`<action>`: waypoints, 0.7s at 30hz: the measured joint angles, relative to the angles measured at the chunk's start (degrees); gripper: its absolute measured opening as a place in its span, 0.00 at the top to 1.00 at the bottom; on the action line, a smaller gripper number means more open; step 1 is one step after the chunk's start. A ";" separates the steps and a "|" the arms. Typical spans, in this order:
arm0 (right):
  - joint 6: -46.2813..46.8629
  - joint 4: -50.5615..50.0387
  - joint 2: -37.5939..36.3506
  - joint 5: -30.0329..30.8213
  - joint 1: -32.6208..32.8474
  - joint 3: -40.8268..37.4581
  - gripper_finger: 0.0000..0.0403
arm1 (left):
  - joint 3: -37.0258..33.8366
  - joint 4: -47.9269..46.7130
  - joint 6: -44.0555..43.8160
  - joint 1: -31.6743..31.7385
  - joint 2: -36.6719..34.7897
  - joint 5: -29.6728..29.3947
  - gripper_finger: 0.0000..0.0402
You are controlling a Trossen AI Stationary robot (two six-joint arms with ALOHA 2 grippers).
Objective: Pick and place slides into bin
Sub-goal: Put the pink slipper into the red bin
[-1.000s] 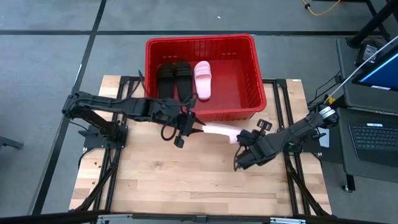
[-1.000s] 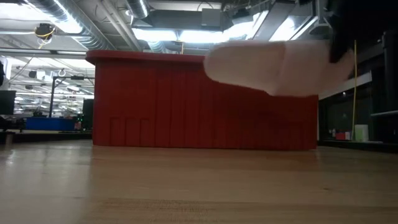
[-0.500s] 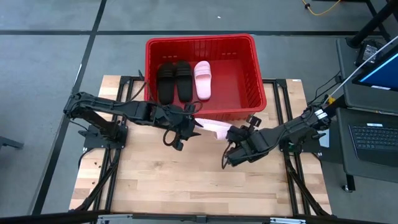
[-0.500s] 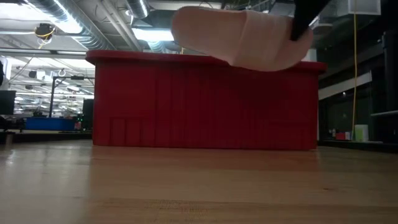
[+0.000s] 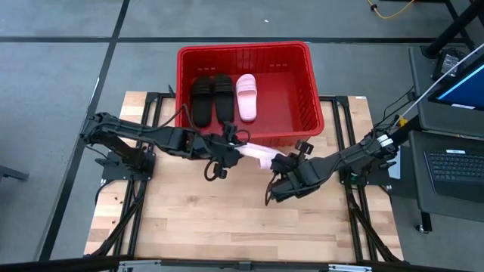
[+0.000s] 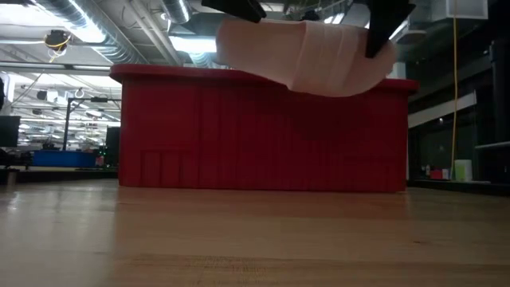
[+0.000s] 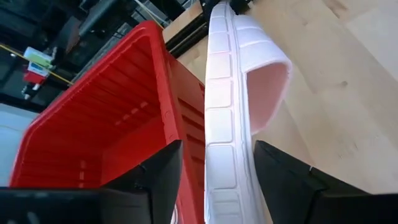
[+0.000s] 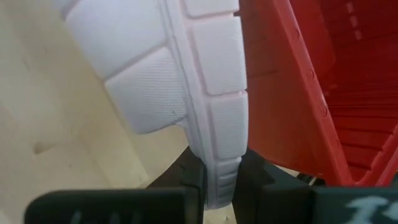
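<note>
From above: 3 slides (image 5: 224, 98) lie in the red bin (image 5: 302, 91); the 4th, a pink slide (image 5: 257, 154), hangs just before its front wall — nearer than a second ago.

Left wrist: left gripper (image 7: 211, 171) now spread, slide between its fingers.

Right wrist: right gripper (image 8: 219, 180) pinches the sole edge — likely a handover.

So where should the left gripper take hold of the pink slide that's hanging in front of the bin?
On the free end of the sole. The pink slide hangs on edge in front of the bin, its far end pinched by the right gripper. The left gripper, open, already straddles the thin sole from the left; the strap looks too bulky.
</note>
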 joint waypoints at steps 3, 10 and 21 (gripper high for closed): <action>-0.02 -0.01 0.00 -0.02 0.02 0.00 0.88 | 0.00 -2.31 -0.06 0.00 0.10 -0.08 0.50; 0.02 -0.02 0.00 0.00 0.02 0.00 0.88 | 0.00 -6.88 -1.24 1.58 0.35 -2.13 0.52; 2.44 0.14 0.00 2.18 0.03 0.00 0.88 | 0.00 -6.84 -1.76 2.12 0.33 0.41 0.77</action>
